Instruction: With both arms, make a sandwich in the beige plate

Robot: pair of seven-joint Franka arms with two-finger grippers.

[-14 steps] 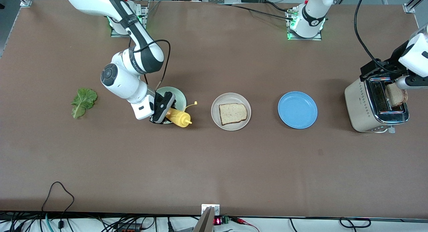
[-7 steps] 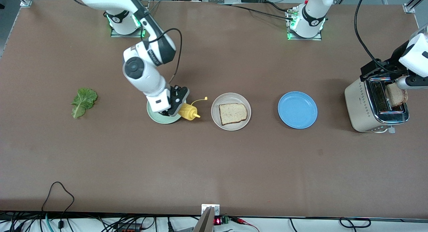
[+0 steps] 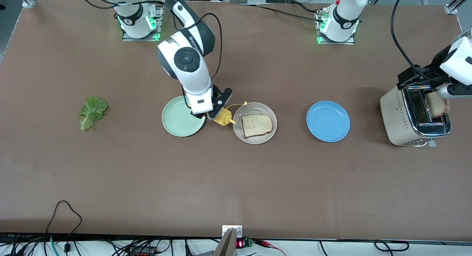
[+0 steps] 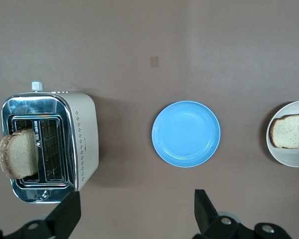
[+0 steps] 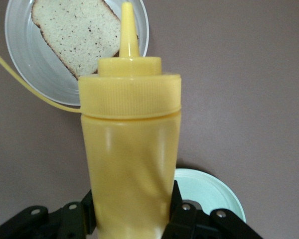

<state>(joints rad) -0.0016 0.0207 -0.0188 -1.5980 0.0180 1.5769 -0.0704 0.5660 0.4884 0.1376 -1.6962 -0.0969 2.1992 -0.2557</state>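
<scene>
- The right hand [image 3: 217, 114] is clamped on a yellow squeeze bottle [image 3: 222, 118], seen left of centre in the front view, between the mint-green plate [image 3: 180, 117] and the beige plate [image 3: 255, 123].
- In the right wrist view the squeeze bottle [image 5: 131, 149] fills the middle of the frame, its nozzle pointing toward the beige plate [image 5: 25, 59] at the upper left, with the black fingers [image 5: 182, 209] pressing its sides at the bottom edge.
- The beige plate sits at the centre of the front view and carries one slice of bread [image 3: 257, 124], lying flat.
- A lettuce leaf [image 3: 92, 112] lies on the counter [image 3: 236, 182] at the left of the front view, well apart from the plates.
- An empty-looking blue plate [image 3: 328, 121] sits right of centre.
- The left hand [image 4: 134, 214] hangs with its fingers spread wide and holding nothing, above the counter between the toaster [image 4: 50, 144] and the blue plate, its fingers at the bottom of the left wrist view.
- The toaster [image 3: 415, 117] stands at the right edge of the front view with a second slice [image 3: 437, 104] upright in one slot.
</scene>
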